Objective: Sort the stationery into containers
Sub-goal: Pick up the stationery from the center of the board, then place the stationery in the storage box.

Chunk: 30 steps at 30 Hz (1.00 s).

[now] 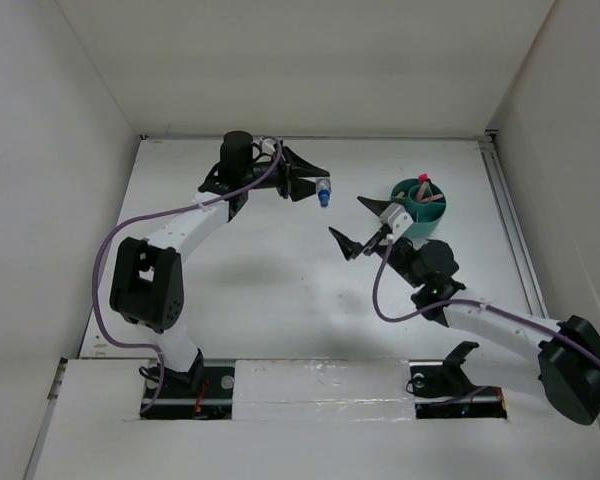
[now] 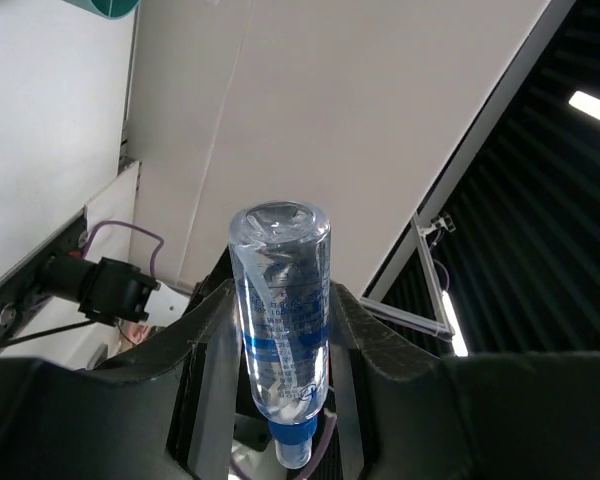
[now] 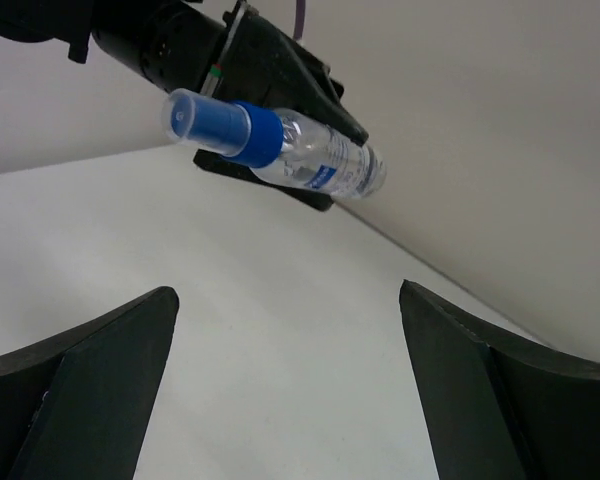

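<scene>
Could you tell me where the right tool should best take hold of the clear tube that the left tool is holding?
Grip the blue cap end of the clear tube: it juts free of the left tool, whose fingers cover the body. Likely come from the open right tool's side.

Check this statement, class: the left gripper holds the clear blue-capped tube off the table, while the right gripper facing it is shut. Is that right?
Not quite: the right gripper is open, its two fingers spread wide apart with nothing between them, as the right wrist view shows. The rest stands: the left gripper holds the clear blue-capped tube off the table.
</scene>
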Tool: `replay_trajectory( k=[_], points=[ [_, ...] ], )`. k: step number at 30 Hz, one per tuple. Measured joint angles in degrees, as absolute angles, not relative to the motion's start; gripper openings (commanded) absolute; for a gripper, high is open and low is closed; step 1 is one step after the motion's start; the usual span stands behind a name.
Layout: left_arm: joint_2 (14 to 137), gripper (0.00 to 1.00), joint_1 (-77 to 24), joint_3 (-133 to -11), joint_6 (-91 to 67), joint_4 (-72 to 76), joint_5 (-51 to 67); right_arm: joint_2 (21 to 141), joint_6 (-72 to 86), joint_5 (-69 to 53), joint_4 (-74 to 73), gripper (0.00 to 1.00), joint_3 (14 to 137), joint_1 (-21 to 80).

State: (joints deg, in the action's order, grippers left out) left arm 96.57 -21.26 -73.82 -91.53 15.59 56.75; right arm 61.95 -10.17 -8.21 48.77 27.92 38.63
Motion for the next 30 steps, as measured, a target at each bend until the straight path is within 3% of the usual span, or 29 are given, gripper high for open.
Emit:
replay_trajectory(
  k=[7,18,30],
  points=[
    [95.8,0.0,-21.3,-70.8,-93.6,17.4,57.0,71.9,-21.3,-2.7,66.6,0.96,22.6,43.2],
    [91.8,0.0,-21.2,-67.0,-95.1,19.1,57.2,85.2,-28.9,2.2,72.0,0.93,22.3,48.2],
    [91.8,0.0,-19.2,-64.5,-95.2,20.2,57.2,77.9,-31.5,5.0,73.2,0.92,22.5,52.3]
  ],
)
